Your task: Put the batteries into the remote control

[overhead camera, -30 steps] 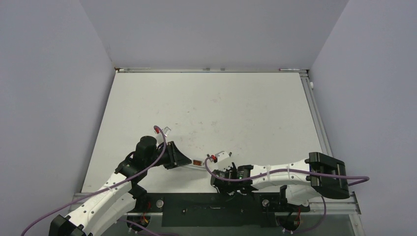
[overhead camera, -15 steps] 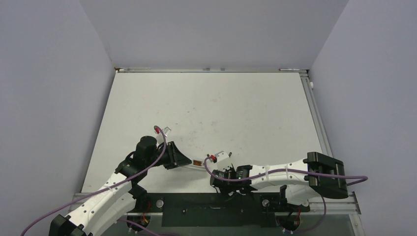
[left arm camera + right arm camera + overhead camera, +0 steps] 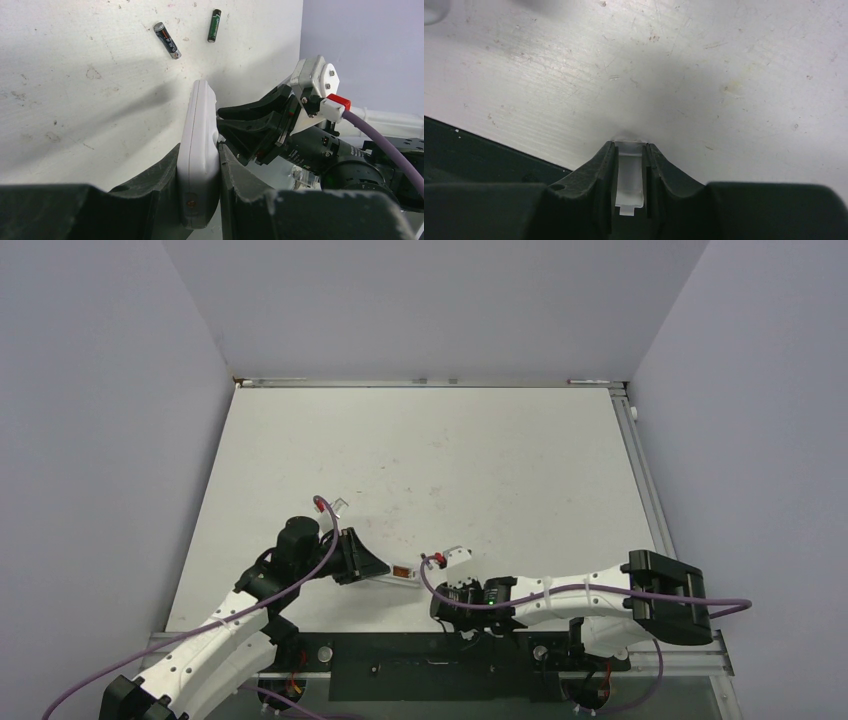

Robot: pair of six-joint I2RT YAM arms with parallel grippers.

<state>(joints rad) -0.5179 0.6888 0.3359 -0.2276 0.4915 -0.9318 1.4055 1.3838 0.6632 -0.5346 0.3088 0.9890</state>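
Remote [image 3: 200, 115] is off the desk [image 3: 75, 100], held edge-on in the left gripper [image 3: 198, 165]. Its jaws are narrow and clamped on the remote near one end, apparently across the thin dimension, and the free end points toward the right arm. Can't tell from here which face has the bay. Batteries [image 3: 167, 40]: two, both loose on the desk beyond the remote, near each other but not touching. Right gripper [image 3: 630, 150] is close by the remote's free end, low over the desk by its near edge, jaws narrow on a thin pale plastic sliver [image 3: 629, 185]. My guess is that's the bay cover. So the cover looks off and nothing is loaded yet. Step in hand, as I read it: park the cover. Lower until it touches the desk, open, then lift straight up so it doesn't cling to a pad or flick away. Put it well apart from the batteries and back from the edge. Left arm: hold the remote rigid, no regrip. Next, take the nearer battery mid-barrel and check the lighter end against bay polarity before seating it. Risk: batteries roll if nudged.
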